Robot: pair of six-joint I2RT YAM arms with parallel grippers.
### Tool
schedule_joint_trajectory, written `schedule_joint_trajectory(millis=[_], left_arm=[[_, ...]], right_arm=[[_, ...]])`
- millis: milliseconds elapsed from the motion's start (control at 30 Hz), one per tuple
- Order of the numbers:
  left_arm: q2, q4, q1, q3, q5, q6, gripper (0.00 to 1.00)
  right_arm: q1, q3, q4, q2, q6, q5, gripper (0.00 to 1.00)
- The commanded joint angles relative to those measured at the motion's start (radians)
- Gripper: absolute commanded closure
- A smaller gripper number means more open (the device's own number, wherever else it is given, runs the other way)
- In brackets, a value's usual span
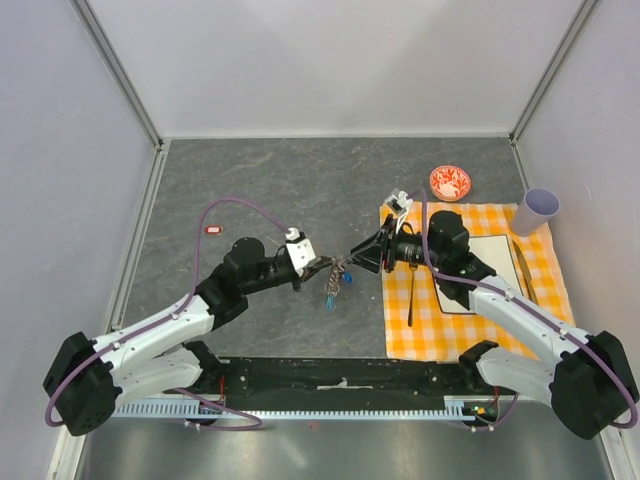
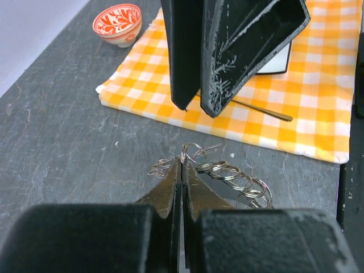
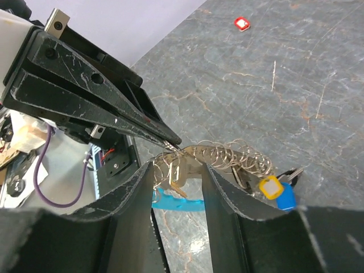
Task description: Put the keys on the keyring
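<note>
White walls close the grey, stone-patterned bench on three sides. Bare surface lies open beyond the fingertips and behind the left fingers. A yellow checked cloth spreads behind the right fingers. The left fingers pinch the keyring. Its end hangs just beyond the right fingers, which stand apart. The keys dangle from it.

keyring partly behind right gripper, keys bunched, perhaps three
</note>
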Motion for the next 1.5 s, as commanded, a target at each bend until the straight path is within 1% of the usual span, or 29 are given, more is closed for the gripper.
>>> schedule_joint_trajectory(millis=[0, 267, 433, 500, 600, 800, 1033, 1267, 1300, 1400, 1467], left_arm=[[-0.004, 0.236, -0.005, -0.020, -0.038, -0.089, 0.98], [0.016, 0.299, -0.004, -0.020, -0.034, -0.103, 0.98], [0.030, 0.322, -0.004, -0.014, -0.025, -0.115, 0.98], [0.036, 0.328, -0.004, -0.013, -0.020, -0.120, 0.98], [0.042, 0.333, -0.004, -0.016, -0.023, -0.121, 0.98], [0.042, 0.340, -0.004, -0.013, -0.034, -0.114, 0.98], [0.041, 0.317, -0.002, 0.030, -0.049, -0.088, 0.98], [0.045, 0.311, -0.002, 0.061, -0.055, -0.071, 0.98], [0.050, 0.302, -0.002, 0.066, -0.055, -0.066, 0.98], [0.053, 0.280, -0.002, 0.082, -0.049, -0.048, 0.98], [0.055, 0.280, -0.002, 0.084, -0.049, -0.036, 0.98]], right_arm=[[0.000, 0.016, 0.063, 0.021, 0.050, -0.067, 0.54], [-0.001, 0.051, 0.066, 0.075, 0.073, -0.053, 0.60], [0.000, 0.072, 0.094, 0.105, 0.089, -0.072, 0.66], [0.000, 0.089, 0.094, 0.109, 0.089, -0.075, 0.67], [-0.001, 0.112, 0.090, 0.110, 0.089, -0.089, 0.67], [-0.017, 0.155, 0.022, 0.104, 0.065, -0.112, 0.67], [-0.079, 0.192, -0.012, 0.084, 0.062, -0.124, 0.66], [-0.101, 0.188, 0.077, 0.118, 0.171, -0.129, 0.66], [-0.101, 0.185, 0.106, 0.124, 0.207, -0.138, 0.66], [-0.101, 0.168, 0.149, 0.129, 0.243, -0.156, 0.66], [-0.101, 0.162, 0.148, 0.127, 0.243, -0.167, 0.65]])
